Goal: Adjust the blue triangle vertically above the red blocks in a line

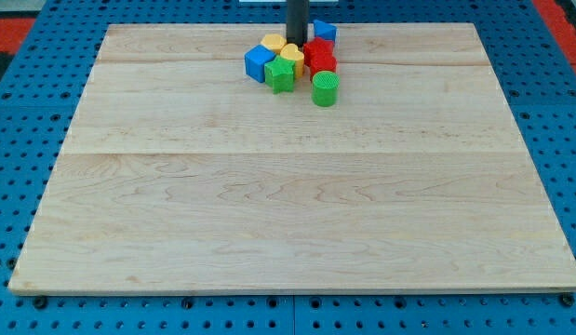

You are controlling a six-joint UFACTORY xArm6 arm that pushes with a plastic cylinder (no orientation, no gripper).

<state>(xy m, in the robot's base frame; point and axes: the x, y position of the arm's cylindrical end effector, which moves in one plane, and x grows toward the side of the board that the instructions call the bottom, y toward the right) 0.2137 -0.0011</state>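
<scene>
The arm ends in a plain dark rod with nothing to open or close and nothing held; my tip (296,44) rests on the pale wooden board (297,214), buried in a tight huddle of small blocks near the view's top edge, so its very end is partly hidden behind them.

Immediately to the view's right of my tip and a little toward the top sits the blue triangle block (325,31), close to or touching the rod. Just below that, still right of my tip, are the red blocks (319,57), pressed together so their shapes are hard to tell apart. Straight below them stands a green cylinder block (325,88).

To the view's left of my tip lies a yellow block (274,43), with a second yellow piece (292,54) directly beneath my tip. Further left is a blue cube block (260,63), and a green star-like block (280,75) sits below that cluster.

I judge the fine positioning step to be underway: the blue triangle already lies above the reds but looks offset slightly right. The next move probably calls for a short, gentle nudge from the triangle's right side toward the left, without disturbing the reds.
</scene>
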